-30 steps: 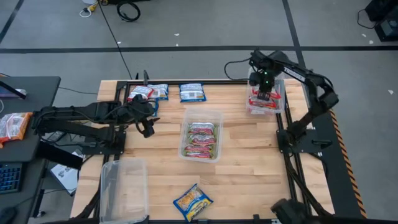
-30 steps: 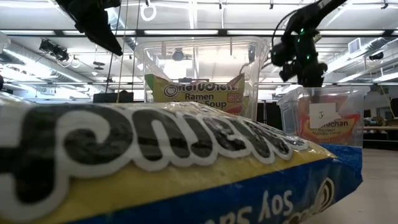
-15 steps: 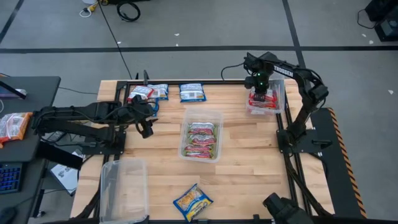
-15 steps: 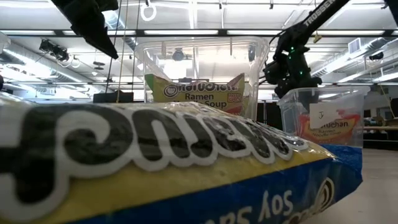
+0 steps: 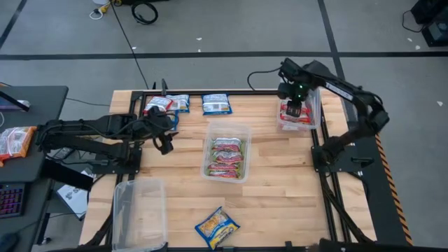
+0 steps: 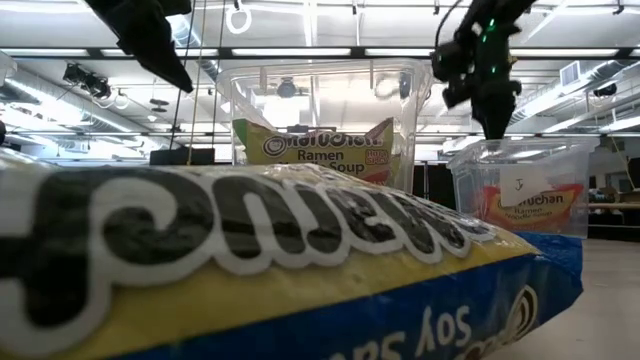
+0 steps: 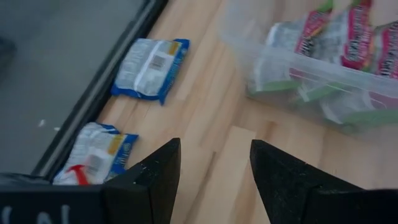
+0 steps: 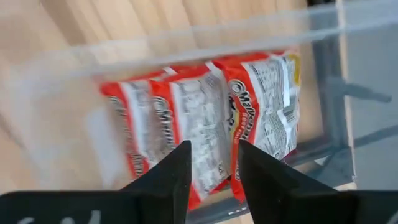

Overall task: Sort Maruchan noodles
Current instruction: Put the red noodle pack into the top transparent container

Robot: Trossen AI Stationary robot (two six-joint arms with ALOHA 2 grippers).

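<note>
The Maruchan noodles lie about the table. Three blue packets [image 5: 216, 103] rest flat by the far edge, and a blue-and-yellow one [image 5: 217, 227] by the near edge. Green-pink packets fill the middle tub [image 5: 226, 133]. Red-and-white packets [image 8: 205, 124] lie in the far-right tub [image 5: 316, 105]. My right gripper [image 5: 294, 108] hangs over that tub, pointing down, open, with nothing between its fingers [image 8: 168, 180]. My left gripper [image 5: 166, 145] hovers open over bare wood at the left, tilted down toward the blue packets [image 7: 149, 65].
An empty clear tub [image 5: 140, 206] stands at the near left corner. Bare wood lies between the middle tub and the right tub. In the low view the near blue-and-yellow packet [image 6: 250, 270] fills the foreground in front of both tubs.
My right gripper has dipped toward the far-right tub's far left side, then swung back and risen above the tub. One red-and-white packet has settled lower in the tub. My left arm has kept still.
</note>
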